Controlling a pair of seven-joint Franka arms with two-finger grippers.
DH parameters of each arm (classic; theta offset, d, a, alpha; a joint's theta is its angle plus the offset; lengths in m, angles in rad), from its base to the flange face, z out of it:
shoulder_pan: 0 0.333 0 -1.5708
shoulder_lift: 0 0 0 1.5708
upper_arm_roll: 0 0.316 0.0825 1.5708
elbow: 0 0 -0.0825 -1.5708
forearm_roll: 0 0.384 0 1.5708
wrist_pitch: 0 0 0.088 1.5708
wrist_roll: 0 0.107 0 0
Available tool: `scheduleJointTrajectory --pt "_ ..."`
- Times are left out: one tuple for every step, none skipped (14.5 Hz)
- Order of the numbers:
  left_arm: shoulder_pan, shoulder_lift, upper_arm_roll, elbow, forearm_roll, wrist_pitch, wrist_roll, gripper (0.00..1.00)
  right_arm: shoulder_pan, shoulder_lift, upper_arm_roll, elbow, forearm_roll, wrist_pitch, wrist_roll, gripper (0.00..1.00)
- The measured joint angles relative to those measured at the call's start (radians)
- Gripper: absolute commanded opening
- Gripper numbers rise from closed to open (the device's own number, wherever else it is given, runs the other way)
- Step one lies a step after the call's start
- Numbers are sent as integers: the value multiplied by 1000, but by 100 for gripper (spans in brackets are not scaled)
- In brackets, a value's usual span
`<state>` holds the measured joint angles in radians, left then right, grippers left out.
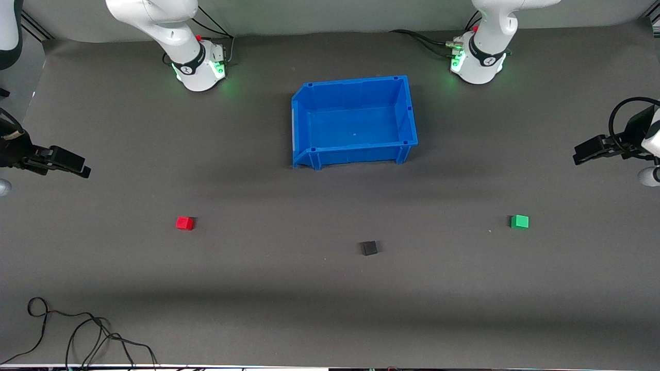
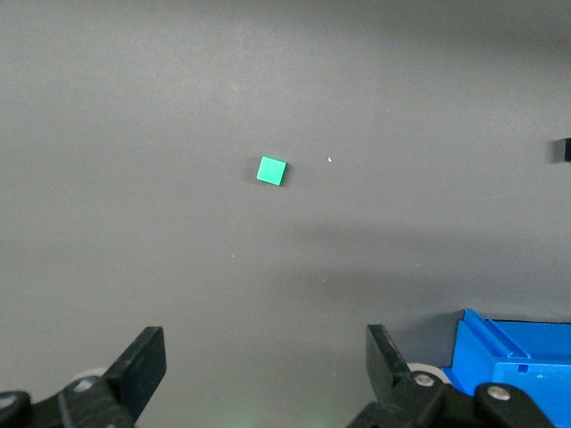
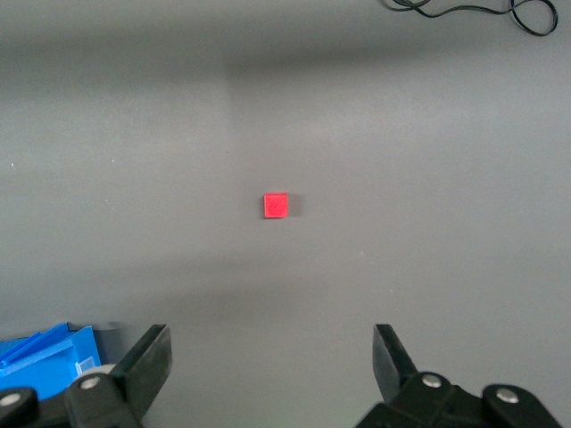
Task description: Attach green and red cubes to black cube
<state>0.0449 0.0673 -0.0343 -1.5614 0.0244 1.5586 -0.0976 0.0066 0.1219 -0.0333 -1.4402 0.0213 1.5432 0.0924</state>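
Left wrist view: left gripper (image 2: 263, 370) spread wide, fingers (image 2: 143, 361) apart, nothing between them. Hangs over bare grey table (image 2: 134, 89) at the left arm's end. Green cube (image 2: 272, 170) flat on the table ahead of the open jaws, untouched, well apart from both fingers. Corner of blue bin (image 2: 513, 352) at frame edge beside one finger. Sliver of black cube (image 2: 566, 150) cut by frame edge.

Right wrist view: right gripper (image 3: 272, 366) likewise wide open, fingers (image 3: 147, 357) apart, empty. Over bare table (image 3: 446, 134) at the right arm's end. Red cube (image 3: 276, 205) flat on the table ahead of the jaws, clear of both fingers. Blue bin (image 3: 45, 352) corner beside one finger. Loose cable (image 3: 464, 11) on table at frame edge.

Front view: left gripper (image 1: 585, 152) and right gripper (image 1: 77, 167) each up over an end of the table (image 1: 330, 309), both well apart from cubes. Blue bin (image 1: 353, 154) mid-table, between the two arm bases, nothing inside. All three cubes nearer the camera than the bin, well apart from one another. Red cube (image 1: 184, 223) toward the right arm's end; green cube (image 1: 520, 221) toward the left arm's end; black cube (image 1: 369, 248) between them, slightly nearer the camera than both. Cable (image 1: 77, 332) coiled near the table's front edge at the right arm's end.
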Motion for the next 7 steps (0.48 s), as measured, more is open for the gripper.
scheduleJointTrajectory --pt "0 0 0 0 0 0 0 100 0 0 0 0 0 -1 0 100" --pt "0 0 -1 0 0 0 0 100 0 0 0 0 0 -3 0 100" --pt "-2 0 -3 0 0 -1 0 100 0 1 0 1 0 -6 0 100" --pt "-7 0 -4 0 0 -2 0 100 0 1 0 2 0 -8 0 100" --pt "-12 0 -5 0 3 -5 0 100 0 1 0 3 0 -8 0 100" --pt "-15 0 -5 -1 19 -9 -1 100 0 2 0 3 0 -9 0 100" --pt "-17 1 -6 -4 50 -14 -3 100 0 2 0 4 0 -9 0 100"
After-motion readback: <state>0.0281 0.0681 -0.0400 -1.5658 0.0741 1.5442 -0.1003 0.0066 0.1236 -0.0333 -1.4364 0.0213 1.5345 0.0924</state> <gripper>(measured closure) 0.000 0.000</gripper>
